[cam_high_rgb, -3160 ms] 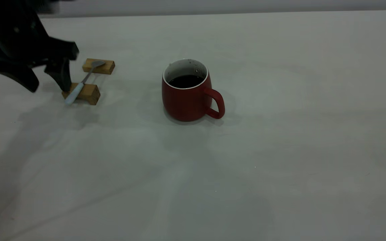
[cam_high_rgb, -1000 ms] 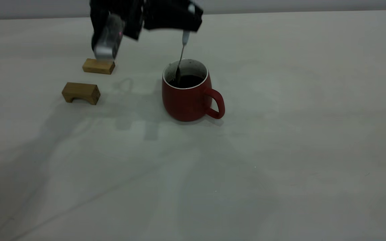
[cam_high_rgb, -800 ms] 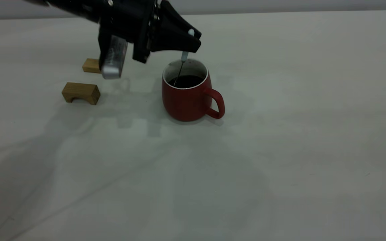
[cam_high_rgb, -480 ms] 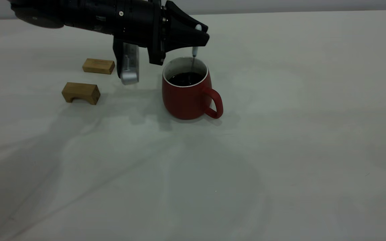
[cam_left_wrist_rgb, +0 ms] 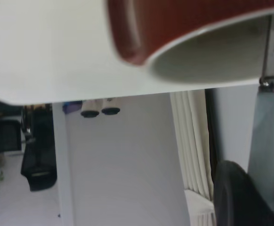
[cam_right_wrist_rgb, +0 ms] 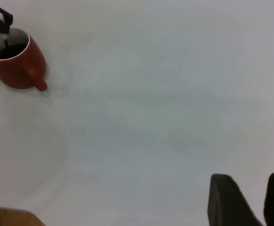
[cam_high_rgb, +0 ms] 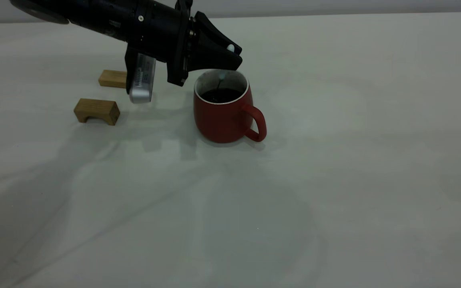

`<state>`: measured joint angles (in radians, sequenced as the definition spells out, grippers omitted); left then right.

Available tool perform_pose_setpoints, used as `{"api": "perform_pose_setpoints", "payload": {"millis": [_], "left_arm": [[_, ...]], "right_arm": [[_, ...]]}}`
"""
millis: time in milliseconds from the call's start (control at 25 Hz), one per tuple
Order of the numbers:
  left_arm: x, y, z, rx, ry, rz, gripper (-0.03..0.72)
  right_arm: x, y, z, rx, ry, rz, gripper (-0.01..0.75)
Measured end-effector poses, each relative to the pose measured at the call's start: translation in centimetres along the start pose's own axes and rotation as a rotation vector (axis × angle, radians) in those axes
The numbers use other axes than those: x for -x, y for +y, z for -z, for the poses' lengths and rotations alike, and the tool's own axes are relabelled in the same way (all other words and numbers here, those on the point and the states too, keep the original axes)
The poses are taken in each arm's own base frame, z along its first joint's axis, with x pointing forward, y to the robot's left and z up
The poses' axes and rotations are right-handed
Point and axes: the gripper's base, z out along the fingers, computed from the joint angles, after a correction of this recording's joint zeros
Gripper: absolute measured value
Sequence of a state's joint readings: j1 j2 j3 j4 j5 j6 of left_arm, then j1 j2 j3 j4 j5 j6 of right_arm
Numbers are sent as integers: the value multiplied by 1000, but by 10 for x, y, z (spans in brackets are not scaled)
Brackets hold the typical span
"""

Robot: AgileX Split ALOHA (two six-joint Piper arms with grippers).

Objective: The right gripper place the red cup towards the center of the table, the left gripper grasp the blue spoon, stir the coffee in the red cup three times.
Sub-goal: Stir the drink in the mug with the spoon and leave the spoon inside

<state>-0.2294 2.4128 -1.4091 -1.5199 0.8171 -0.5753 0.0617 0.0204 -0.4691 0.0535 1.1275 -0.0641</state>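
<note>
Exterior view, left to right. Two wooden blocks are seen on the desk (cam_high_rgb: 334, 180): the nearer block (cam_high_rgb: 96, 111) stands free, while the farther block (cam_high_rgb: 112, 78) is partly hidden behind the left arm. On the silver-grey cylinder (cam_high_rgb: 141, 82) slung under that arm a label is visible, but its writing cannot be read. The left pincer (cam_high_rgb: 233, 56) is held just above the rim of the red cup (cam_high_rgb: 224, 116), its fingers closed on the pale handle of the blue spoon (cam_high_rgb: 221, 77); the spoon hangs steeply, and its lower end is dipped into the coffee (cam_high_rgb: 222, 95). The cup stands upright near the middle of the desk, part-filled with the dark liquid, its loop handle turned to the right. The right pincer (cam_right_wrist_rgb: 250, 200) is shown only in its own wrist view, well apart from the cup, its fingers parted with nothing between them.
</note>
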Motion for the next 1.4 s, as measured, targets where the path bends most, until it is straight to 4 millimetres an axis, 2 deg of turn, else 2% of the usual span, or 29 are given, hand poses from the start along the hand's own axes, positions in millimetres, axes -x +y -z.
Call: {"api": "perform_pose_setpoints", "payload": {"millis": [120,320,480,640,840,1000,1080,1200,1400], "left_arm": [[-5,-2,-1,-26,65,2,167],[-6,8,-6,68,104,110,167],[-2,10,-1,112,43,58,167],[2,3,4,54,-19,-35,167],[-3,-1,1,3,52,-8,167],[-10,7,-1,77,129,65,167],[-8,12,0,132,107,81,167],[-5,14,1,162,35,42,167],[-6,0,3,87,-19,-109,167]], "right_arm": [[0,0,0,0,0,0,237],[0,0,0,0,0,0,237],[0,0,0,0,0,0,237],[0,0,0,1,0,0,237],[0,0,0,1,0,0,237],[0,0,0,1,0,0,237],[0,0,0,1,0,0,237],[0,0,0,1,0,0,237],[0,0,0,1,0,0,237]]}}
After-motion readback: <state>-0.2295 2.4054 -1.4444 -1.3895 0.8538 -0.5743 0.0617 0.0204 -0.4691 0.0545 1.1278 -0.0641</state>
